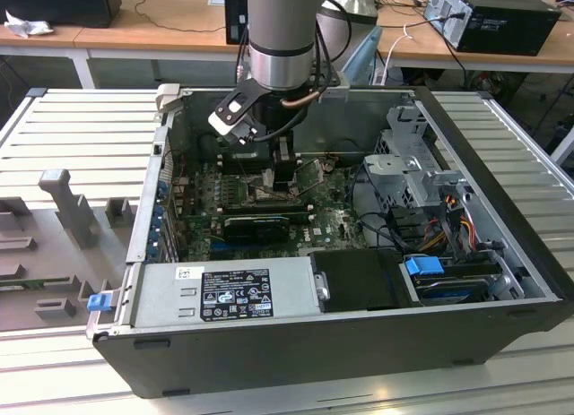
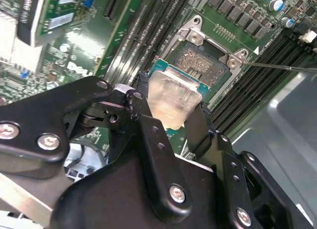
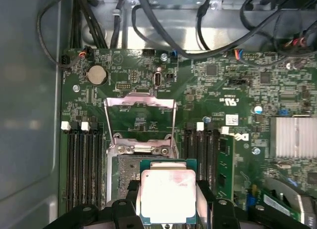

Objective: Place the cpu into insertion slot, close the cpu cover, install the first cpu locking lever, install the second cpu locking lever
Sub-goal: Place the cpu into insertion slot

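Arm (image 1: 282, 38) is reached down into the open computer case (image 1: 502, 164), seen in the exterior view. Gripper (image 2: 172, 101) is clamped on the cpu (image 2: 168, 93): black fingers (image 2: 144, 115) are pressed against two opposite edges, silver-grey lid facing the camera in both wrist views.

The cpu is held over the insertion slot (image 3: 126, 172), overlapping it in the first wrist view. One side of the dark contact field is left uncovered. Whether the chip is already touching the socket cannot be told.

The cpu cover (image 3: 141, 115) is swung open and stood up at the socket's hinge edge, with green motherboard (image 3: 223, 90) seen through its window. A thin wire lever (image 2: 277, 67) is seen running off from one socket corner in the second wrist view, not latched down.

Black memory slots (image 3: 84, 164) are laid on both sides of the socket. A coin cell (image 3: 97, 75) is seated on the board beyond the raised cover. A finned heatsink (image 3: 294, 137) is mounted well apart from the socket. The power supply (image 1: 224, 294) is fitted along the case's near wall in the exterior view.
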Available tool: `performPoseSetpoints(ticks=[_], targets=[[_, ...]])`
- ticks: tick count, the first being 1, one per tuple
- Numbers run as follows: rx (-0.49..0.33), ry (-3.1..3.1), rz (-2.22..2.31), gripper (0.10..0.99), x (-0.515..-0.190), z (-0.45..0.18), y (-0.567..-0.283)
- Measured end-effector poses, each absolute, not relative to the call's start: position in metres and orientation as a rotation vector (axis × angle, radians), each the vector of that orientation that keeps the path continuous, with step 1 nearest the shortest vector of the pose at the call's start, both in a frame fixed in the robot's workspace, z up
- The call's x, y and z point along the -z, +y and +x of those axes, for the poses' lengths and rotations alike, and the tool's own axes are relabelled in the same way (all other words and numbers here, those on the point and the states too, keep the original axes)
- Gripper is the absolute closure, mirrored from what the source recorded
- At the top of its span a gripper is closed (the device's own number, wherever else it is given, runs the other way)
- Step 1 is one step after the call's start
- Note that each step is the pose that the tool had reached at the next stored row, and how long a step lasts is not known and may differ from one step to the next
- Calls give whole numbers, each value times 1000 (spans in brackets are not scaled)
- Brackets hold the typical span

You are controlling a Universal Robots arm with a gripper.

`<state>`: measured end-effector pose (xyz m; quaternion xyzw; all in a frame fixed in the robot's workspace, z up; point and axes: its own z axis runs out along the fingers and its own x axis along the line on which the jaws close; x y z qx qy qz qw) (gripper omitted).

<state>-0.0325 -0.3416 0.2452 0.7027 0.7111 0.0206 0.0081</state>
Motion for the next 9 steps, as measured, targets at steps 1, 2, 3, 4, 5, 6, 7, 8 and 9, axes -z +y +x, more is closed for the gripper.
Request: performPoseSetpoints(ticks=[1, 2, 3, 4, 5, 6, 7, 8, 9], targets=[[-64, 2224, 2195, 553, -243, -33, -340], [-65, 2225, 2194, 553, -241, -32, -339], [-65, 2226, 2193, 553, -240, -33, -337], [-65, 2227, 2192, 553, -239, -33, -336], [-65, 2228, 2191, 553, -237, -33, -335], [-65, 2229, 2190, 553, -236, -33, -334], [-66, 2231, 2189, 553, -235, -34, -333], [-66, 2231, 2189, 553, -234, -35, -332], [-66, 2232, 2188, 553, -232, -36, -331]])
